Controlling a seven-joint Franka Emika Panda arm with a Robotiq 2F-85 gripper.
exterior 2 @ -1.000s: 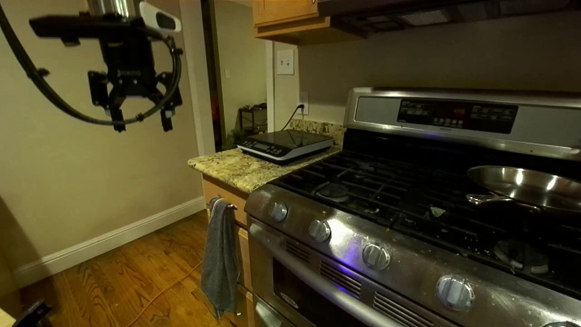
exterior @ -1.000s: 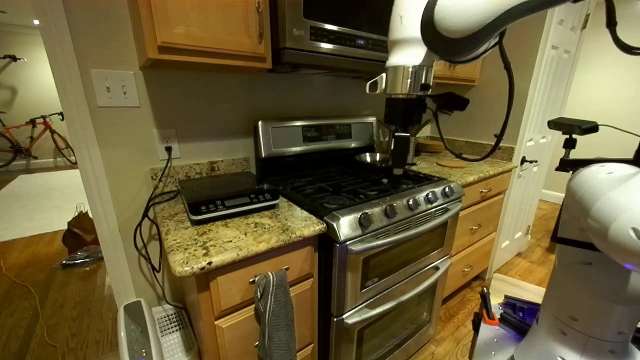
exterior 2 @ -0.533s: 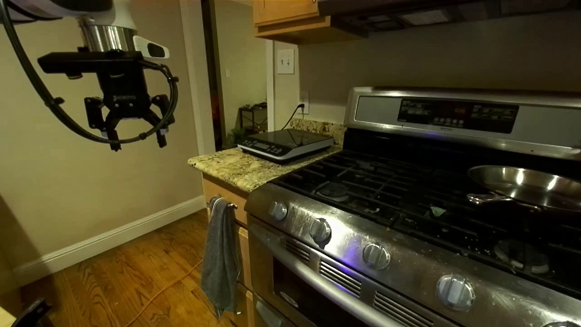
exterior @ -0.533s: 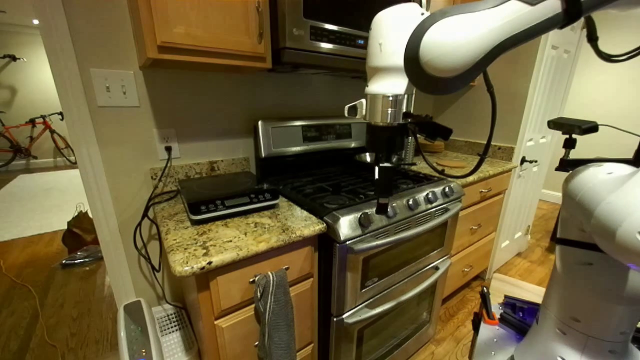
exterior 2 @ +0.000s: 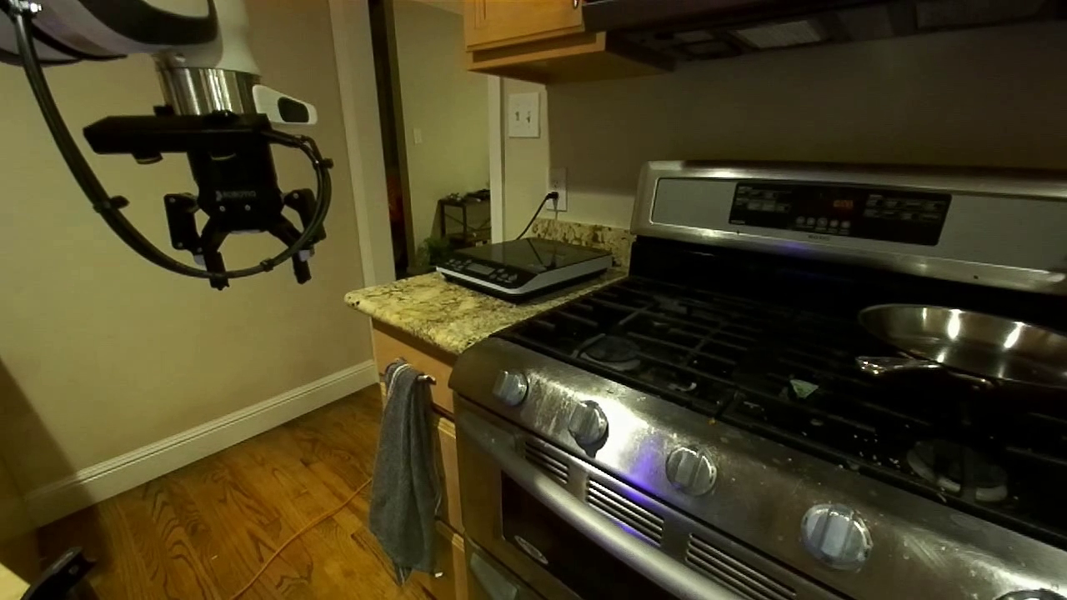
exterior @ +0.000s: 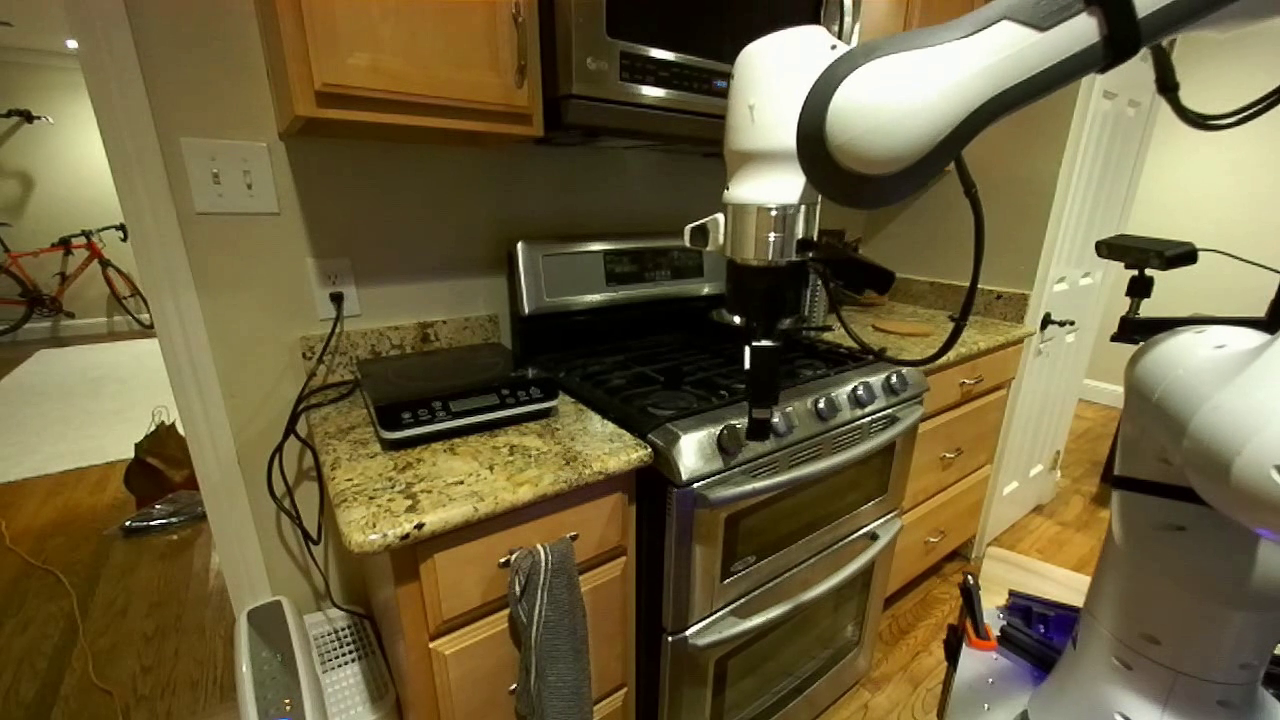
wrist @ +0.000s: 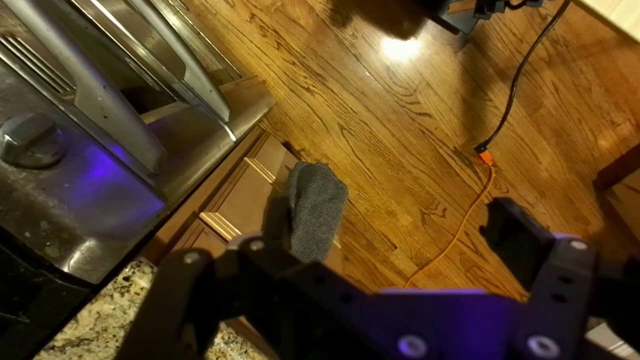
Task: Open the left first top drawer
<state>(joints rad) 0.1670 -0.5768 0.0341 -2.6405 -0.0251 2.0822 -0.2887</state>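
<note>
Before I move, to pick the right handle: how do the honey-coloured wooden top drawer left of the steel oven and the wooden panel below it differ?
The honey-coloured wooden top drawer is shallow; the wooden panel below it is taller. A grey cloth towel hangs from the top drawer's metal handle but merely drapes past the panel, covering part of it. Both are honey-coloured and look shut.

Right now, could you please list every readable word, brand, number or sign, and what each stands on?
"LG": the microwave.
"ROBOTIQ", slightly blurred: body of the tool.
Too small or blurred to read: microwave display, stove display, lettering below it, oven badge, portable cooktop panel.
</note>
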